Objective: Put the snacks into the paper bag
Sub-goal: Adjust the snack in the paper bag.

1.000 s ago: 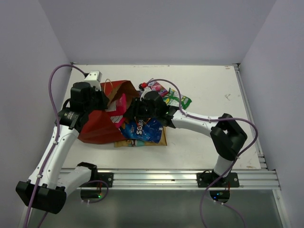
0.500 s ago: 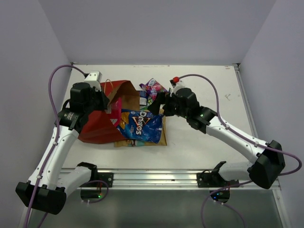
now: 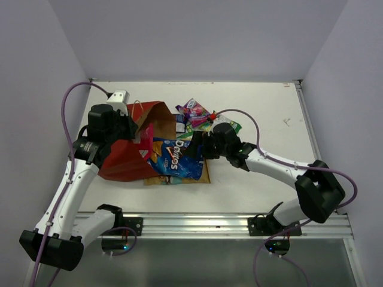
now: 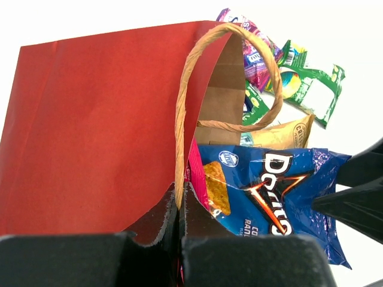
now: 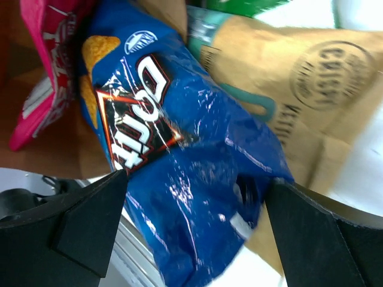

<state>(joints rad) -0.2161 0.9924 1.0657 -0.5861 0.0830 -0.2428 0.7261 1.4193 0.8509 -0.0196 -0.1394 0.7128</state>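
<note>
**ITEM 1 - R hand** (image 3: 195,149): released, fingers spread full, nothing gripped. Wrist view shows one finger (image 5: 90,221) on each side of the blue packet's outer end, w/ the packet lying loose btwn them. Judged: lined up to re-grip or nudge it toward the bag at 9 o'clock.

**ITEM 2 - blue packet** (image 3: 176,158): large, lying flat. Inner end is at the bag mouth, most of it outside. It lies on the tan-gold packet (image 3: 205,174), which pokes out at its 3 and 6 o'clock.

**ITEM 3 - L hand** (image 4: 179,206): clenched on the tan loop handle (image 4: 181,131) where it meets the bag rim. Judged purpose: props the upper lip so the mouth gapes, and anchors the bag vs. sideways pushes.

**ITEM 4 - paper bag** (image 3: 122,158): on its side, red panel up, mouth facing 3 o'clock toward the R hand. The pink-red packet (image 3: 148,134) sits in the mouth, part in and part showing.

**ITEM 5 - small packets, not bagged:** purple-pink packet (image 3: 194,110) and green packets (image 4: 311,89). They cluster on the worktop (image 3: 269,107) at 12–1 o'clock of the blue packet, near the bag's far lip.

**STATUS (est.):** early-to-mid. One packet is in the mouth, one at the threshold, the rest out.

**NEXT (est.):** close on the blue packet's end and slide it toward 9 o'clock.

**RISK:** crinkly film may slip. The tan-gold packet underneath may drag along.
</note>
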